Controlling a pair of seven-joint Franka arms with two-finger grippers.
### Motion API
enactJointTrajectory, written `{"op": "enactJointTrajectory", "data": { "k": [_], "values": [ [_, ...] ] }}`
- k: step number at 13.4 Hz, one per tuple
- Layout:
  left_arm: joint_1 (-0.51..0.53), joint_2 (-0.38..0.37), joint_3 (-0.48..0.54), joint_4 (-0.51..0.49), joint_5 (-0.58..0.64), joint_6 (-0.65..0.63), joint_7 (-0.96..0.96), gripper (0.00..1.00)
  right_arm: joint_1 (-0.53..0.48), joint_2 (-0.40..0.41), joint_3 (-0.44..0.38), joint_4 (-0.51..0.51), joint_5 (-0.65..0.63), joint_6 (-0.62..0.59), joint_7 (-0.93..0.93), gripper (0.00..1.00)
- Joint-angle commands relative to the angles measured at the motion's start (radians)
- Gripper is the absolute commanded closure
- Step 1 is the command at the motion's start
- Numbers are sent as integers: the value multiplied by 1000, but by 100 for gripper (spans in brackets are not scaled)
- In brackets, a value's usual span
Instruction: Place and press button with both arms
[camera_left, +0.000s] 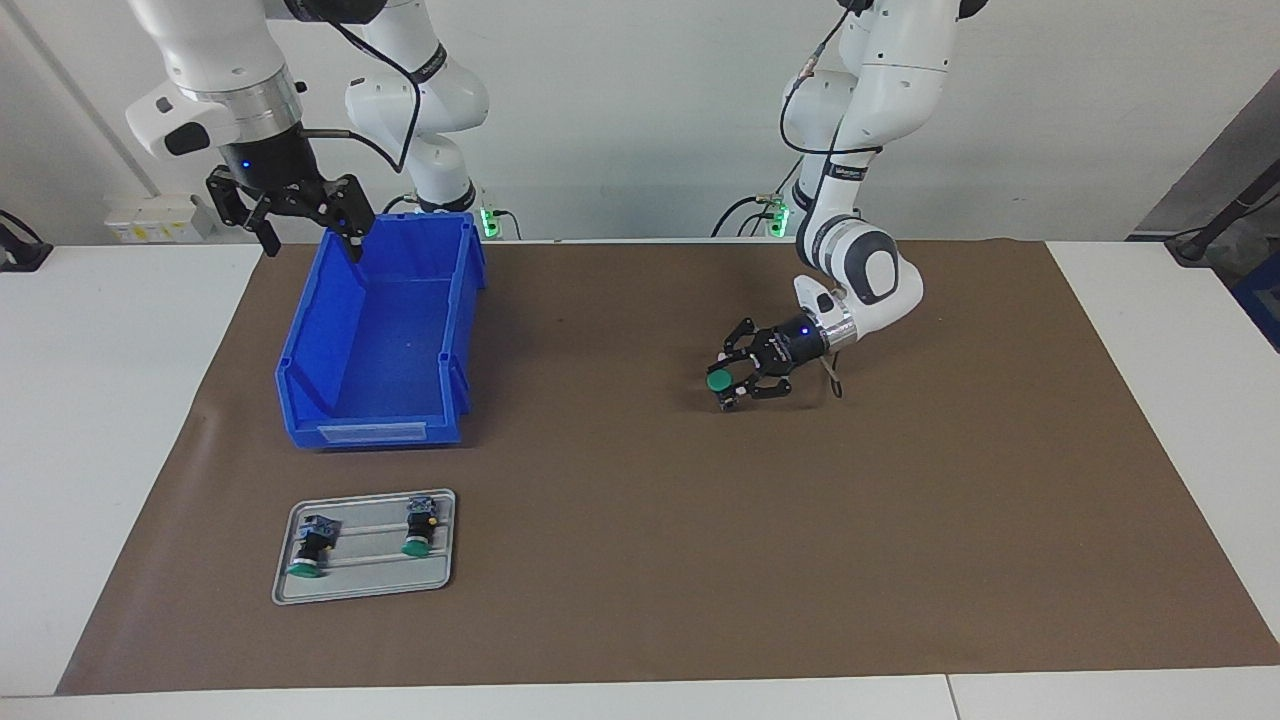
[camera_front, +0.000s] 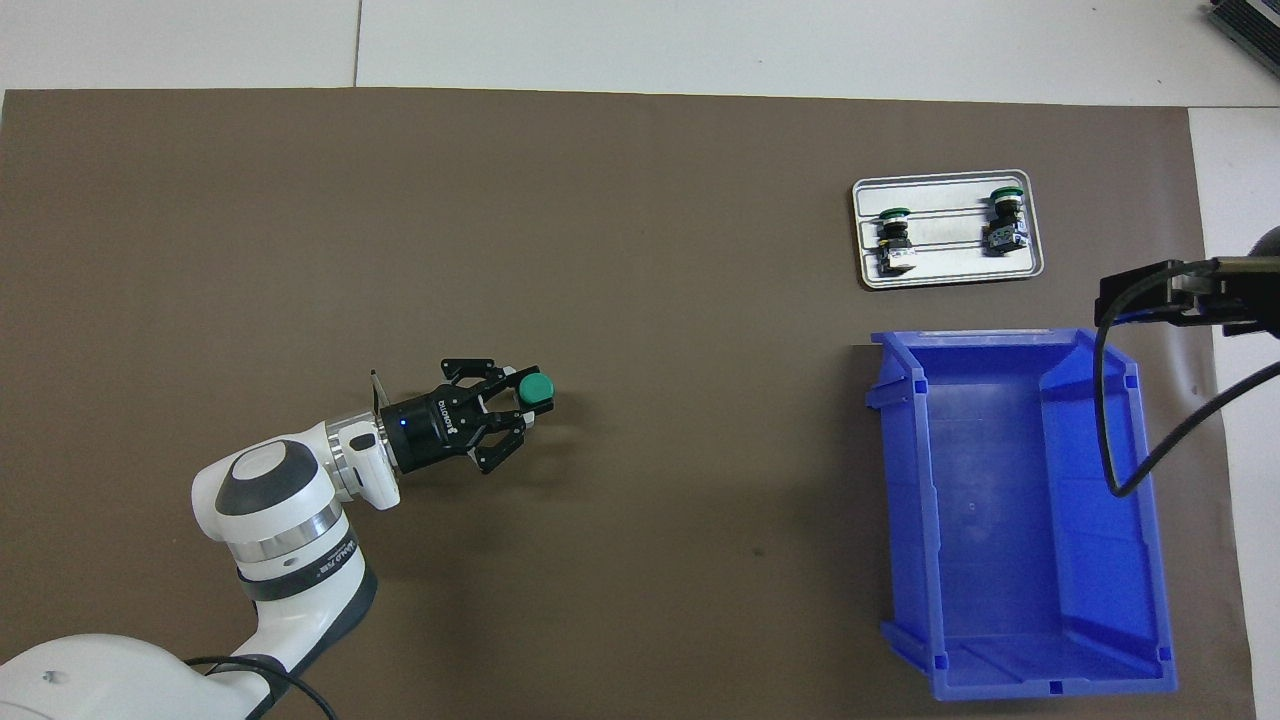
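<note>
My left gripper (camera_left: 726, 382) is low over the middle of the brown mat (camera_left: 640, 560), lying almost level, and is shut on a button (camera_left: 718, 381) whose green cap points up. It also shows in the overhead view (camera_front: 527, 402), with the button (camera_front: 537, 390) at its tips. Two more buttons (camera_left: 310, 548) (camera_left: 418, 525) lie on a small grey tray (camera_left: 365, 590). My right gripper (camera_left: 305, 225) hangs open and empty over the end of the blue bin (camera_left: 305, 340) farthest from the robots.
The blue bin (camera_front: 905, 500) is empty and stands at the right arm's end of the mat. The grey tray (camera_front: 947, 278) lies farther from the robots than the bin. White table shows around the mat.
</note>
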Motion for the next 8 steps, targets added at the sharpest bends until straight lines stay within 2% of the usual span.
{"op": "enactJointTrajectory", "data": {
  "k": [1,2,3,5,8],
  "values": [
    [14,-13,-3,-22,-21,-15,34,100,-10,-20,1,-16,23,-9,-29,0],
    [16,-15,-3,-26,-20,-16,33,95,-10,-20,1,-16,23,-8,-29,0],
    [16,-15,-3,-26,-19,-12,25,59,-10,-20,1,-16,23,-8,-29,0],
    [16,-12,-2,-24,-1,5,21,52,-10,-20,1,-16,23,-9,-29,0],
    [57,-10,0,-18,115,7,-13,51,-10,-20,1,-16,23,-9,-29,0]
  ]
}}
